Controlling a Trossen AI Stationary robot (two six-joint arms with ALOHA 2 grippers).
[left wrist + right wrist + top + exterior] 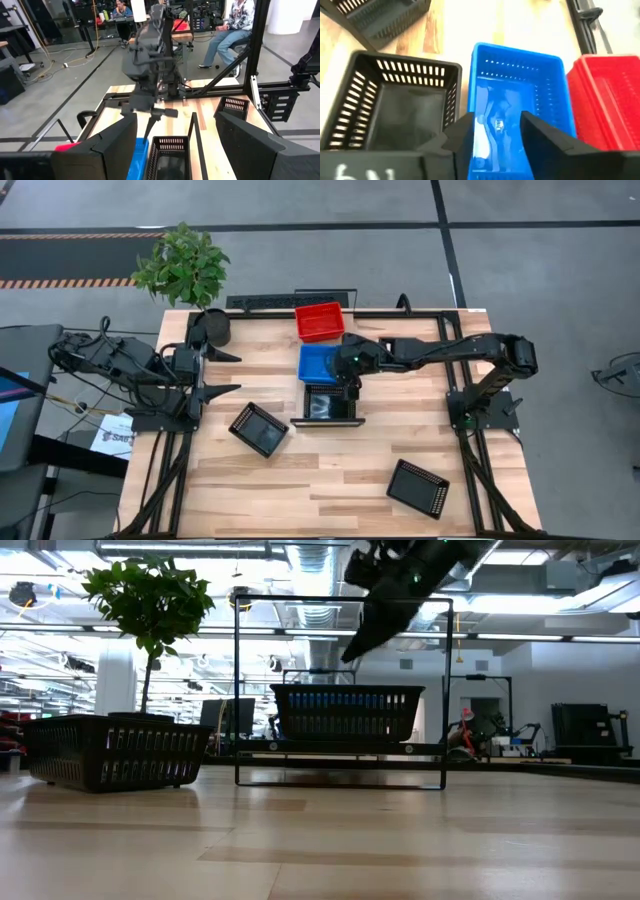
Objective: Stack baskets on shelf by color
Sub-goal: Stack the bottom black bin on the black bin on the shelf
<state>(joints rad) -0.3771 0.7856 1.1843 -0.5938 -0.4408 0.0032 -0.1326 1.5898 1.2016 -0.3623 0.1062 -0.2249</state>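
- You get bright, even overhead light on the table (330,480), with only short soft shadows.
- Ceiling lamps (560,637) glare in your low view, leaving the arm (400,585) a dark shape.
- Glare shines inside the blue basket (515,100).
- Your moving right arm looks blurred.

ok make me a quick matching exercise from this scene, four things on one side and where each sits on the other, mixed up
Things:
1. red basket
2. blue basket
3. plant pot
4. right gripper

Places:
A. above the blue basket, jaws open
B. between the red basket and a black basket
C. far left corner of the table
D. farthest back in the row on the shelf

Pairs: 1-D, 2-B, 3-C, 4-A
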